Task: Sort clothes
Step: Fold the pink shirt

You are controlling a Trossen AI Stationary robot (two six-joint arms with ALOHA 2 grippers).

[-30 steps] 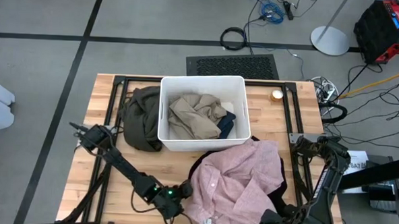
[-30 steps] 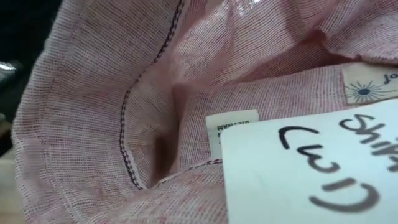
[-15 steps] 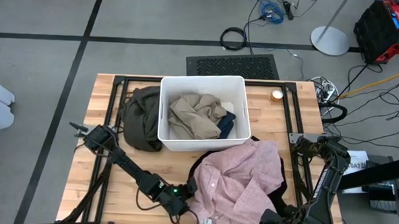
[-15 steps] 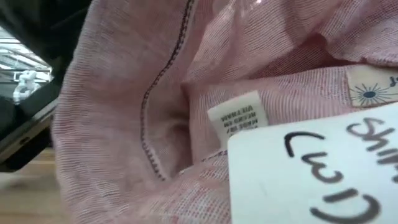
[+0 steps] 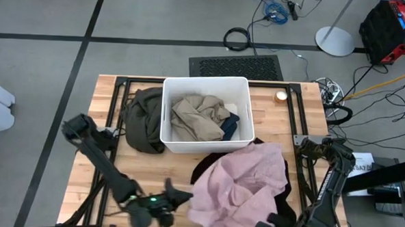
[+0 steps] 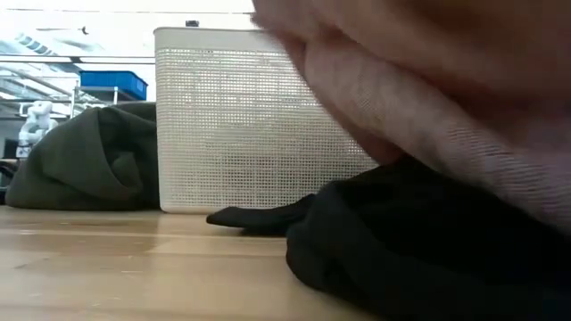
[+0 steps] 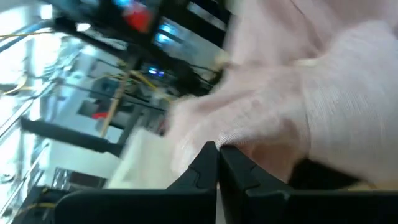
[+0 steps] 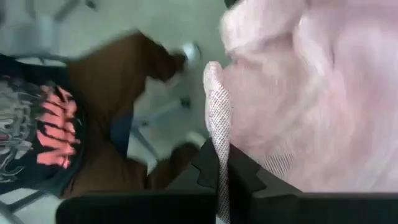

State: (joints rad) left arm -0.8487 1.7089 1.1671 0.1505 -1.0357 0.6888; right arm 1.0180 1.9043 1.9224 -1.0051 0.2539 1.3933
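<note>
The pink shirt (image 5: 244, 180) is bunched up at the near right of the table, over a black garment (image 6: 419, 241) that lies on the wood. My left gripper (image 5: 184, 197) is shut at the shirt's near left edge. My right gripper (image 5: 274, 219) is shut at its near right edge. The white bin (image 5: 207, 83) stands at the far middle with a beige garment (image 5: 197, 117) and a dark teal one (image 5: 231, 123) inside. An olive garment (image 5: 142, 118) lies slumped against the bin's left wall. My left gripper pinches an edge of the pink shirt (image 7: 231, 138) between its two fingers, coming nearly level from the table's left. The shirt's near part is lifted clear of the table and its far part rests on the black garment. My right gripper pinches a hemmed edge of the pink shirt (image 8: 217, 134), which runs as a narrow strip between the two fingers. The fingers slant down from the near right. The cloth spreads away slack beyond the fingertips.
A small round object (image 5: 280, 96) sits on the table right of the bin. Bare wood lies at the near left (image 5: 118, 164). A person in a black printed T-shirt (image 8: 43, 130) sits beyond the table in the right wrist view.
My left gripper has shut on the pink shirt's near left edge and risen. The shirt's near part has been lifted clear of the table and bunched, uncovering the black garment, the bin and the olive garment in the low view.
</note>
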